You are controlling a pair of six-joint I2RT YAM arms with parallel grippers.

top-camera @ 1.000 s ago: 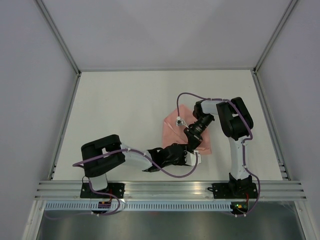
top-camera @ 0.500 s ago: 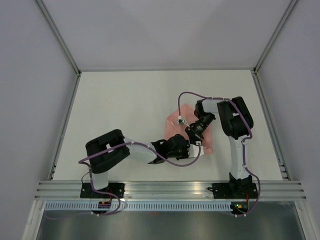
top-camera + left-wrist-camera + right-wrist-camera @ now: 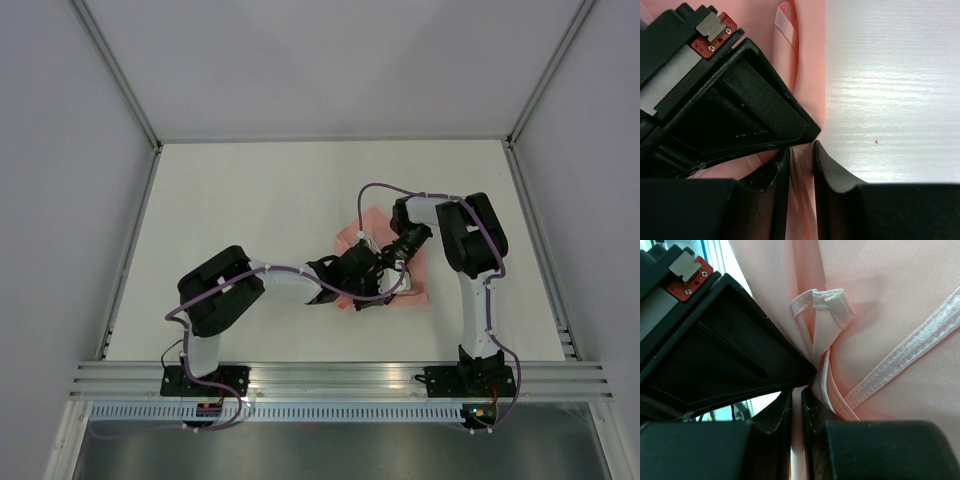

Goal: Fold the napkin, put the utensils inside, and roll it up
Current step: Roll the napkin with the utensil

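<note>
Looking down from above, the napkin [image 3: 414, 287] lies on the white worktop [image 3: 250, 200], right of centre and toward the near edge. Only scraps of it show: a pink corner toward the back and a strip along the near right side. The rest is under the two wrists, which meet over it. The left arm [image 3: 270, 285] reaches across from its base low on the left. The right arm [image 3: 468, 245] bends back and down from the right. From this height their tips are a black tangle with purple cable [image 3: 385, 188] looped about. Where one tip ends and the other begins is hard to say, and the cloth's outline cannot be made out.

The wrist cameras tell more. The left jaws stand almost together, and a narrow pleat of pink cloth fills the slit between the fingers [image 3: 837, 182]. They are pinching the napkin at its edge, with bare worktop just to the right. Black housing blocks the left half of that view, and the fingers cut off the bottom.

The right jaws are closer together, with the fingers [image 3: 815, 415] nipped on a thin fold of the same cloth. Beyond them a stitched hem [image 3: 910, 357] runs aslant, and a turned-over corner [image 3: 822, 302] bunches into creases. How many layers are caught I cannot tell, nor what lies beneath the cloth.
</note>
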